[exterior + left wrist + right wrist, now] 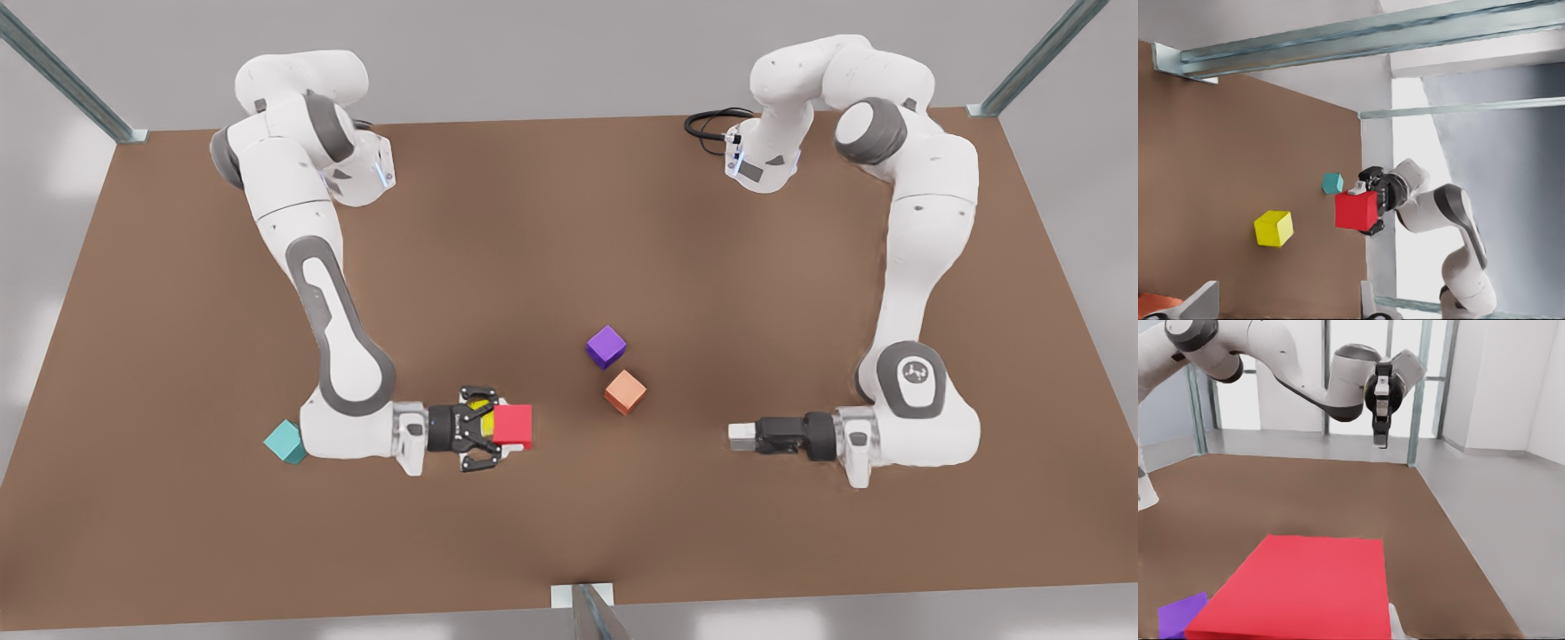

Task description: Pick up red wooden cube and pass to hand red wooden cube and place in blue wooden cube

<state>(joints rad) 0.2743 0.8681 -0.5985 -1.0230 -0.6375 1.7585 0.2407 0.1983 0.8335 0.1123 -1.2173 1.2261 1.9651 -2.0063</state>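
Note:
The red wooden cube (513, 425) is held above the table, with my right gripper (498, 428) shut on it, on the front view's left. The right wrist view shows the red cube (1298, 587) close up. My left gripper (736, 436) hangs level on the front view's right, facing the cube across a wide gap. Its own fingers (1201, 300) stand far apart, open and empty. From the left wrist, the red cube (1356, 210) shows in the right gripper (1368, 200). The blue wooden cube (284, 441), teal, lies behind the right arm's wrist.
A purple cube (605, 346) and a salmon-orange cube (625, 392) lie on the brown table (569, 249) between the arms. A yellow cube (1273, 228) sits on the table under the right gripper. Metal frame posts stand at the table's corners and front edge.

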